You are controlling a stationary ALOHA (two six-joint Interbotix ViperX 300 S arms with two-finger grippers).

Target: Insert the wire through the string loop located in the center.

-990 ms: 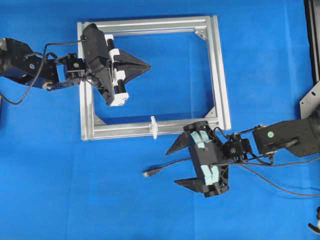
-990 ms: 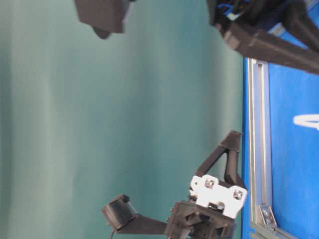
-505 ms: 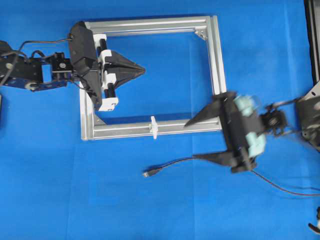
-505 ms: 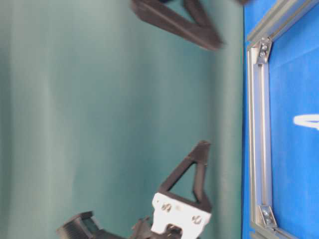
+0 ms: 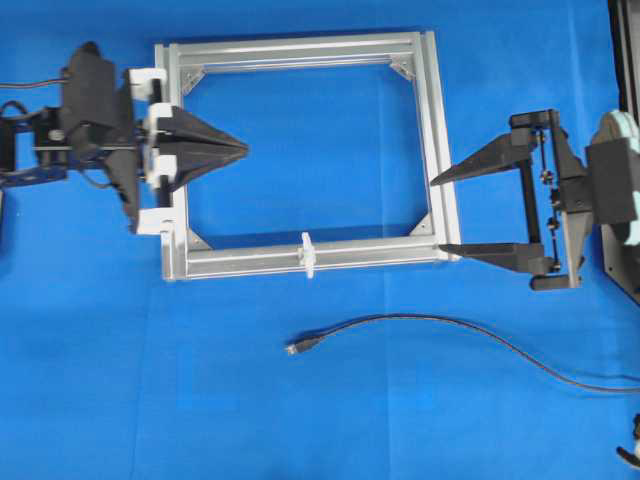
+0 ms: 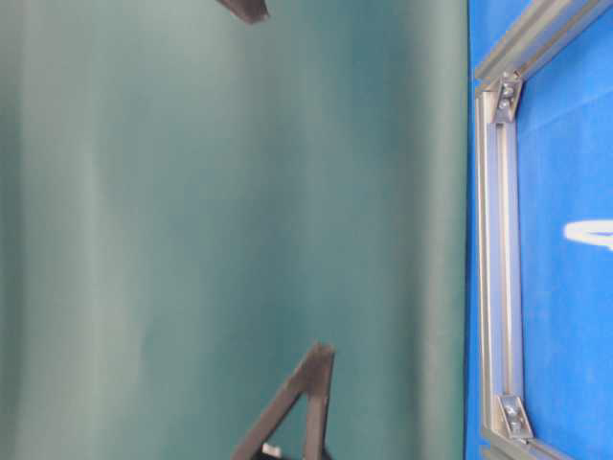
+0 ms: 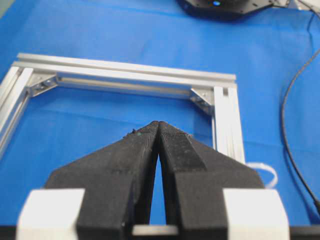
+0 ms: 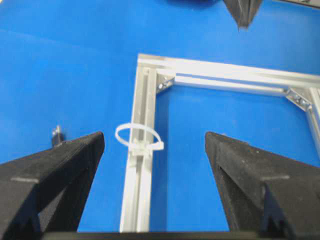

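The wire (image 5: 430, 318) lies loose on the blue cloth in front of the silver frame (image 5: 300, 50), its plug (image 5: 293, 348) pointing left. The plug tip (image 8: 57, 134) peeks over my right gripper's left finger. The whitish string loop (image 5: 308, 254) stands on the middle of the frame's near bar and shows as a ring (image 8: 138, 137) in the right wrist view. My right gripper (image 5: 438, 216) hangs open and empty over the frame's right bar, well away from the wire. My left gripper (image 5: 245, 147) is shut on nothing, its tips (image 7: 158, 123) together just inside the left bar.
Corner brackets (image 5: 198, 240) sit inside the frame's corners. A dark stand (image 5: 625, 60) runs along the right edge of the overhead view, and a small dark object (image 5: 630, 452) lies at the bottom right. The wire trails off the right edge (image 5: 620, 386).
My right gripper has pulled back from around the wire, up and to the right, still open. The left arm has drawn back to the left. The wire lies where it was.
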